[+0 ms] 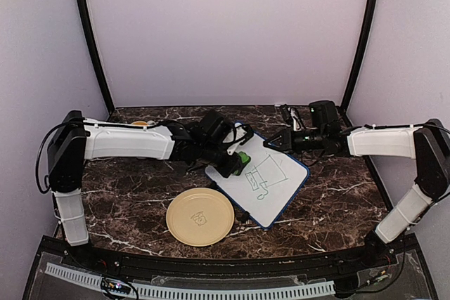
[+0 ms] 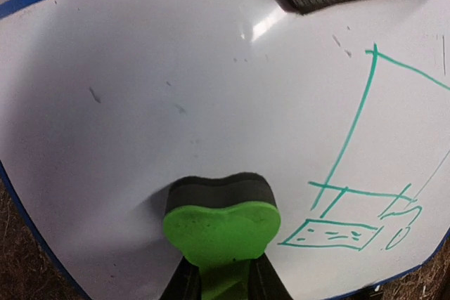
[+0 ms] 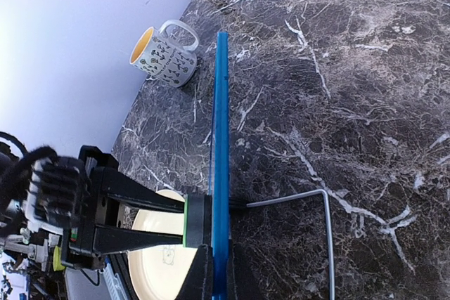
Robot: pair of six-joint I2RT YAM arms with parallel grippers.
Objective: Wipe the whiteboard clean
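1. Whiteboard [image 1: 278, 180] is held up centre-right in the top view over the marble table [image 1: 126, 194], turned diagonally. Blue frame, green marker doodles [image 2: 351, 173] on it.
2. Left gripper [image 1: 238, 162] is at the board's upper-left edge, claw narrow and clamped on a green eraser [image 2: 221, 226].
3. The eraser's black pad is pressed on the white surface, lower centre of the left wrist view. The board around it is mostly clean, with the doodles on the right side.
4. Right gripper [image 1: 271, 143] is at the middle of the board's upper-right edge, claw closed tight on the blue frame. The right wrist view shows the board edge-on between the fingers.
5. Pale-yellow plate [image 1: 200, 216] sits at lower centre, just beside the board's lower-left edge.
6. Patterned mug [image 3: 163, 53] stands at upper left of the right wrist view, near the wall.
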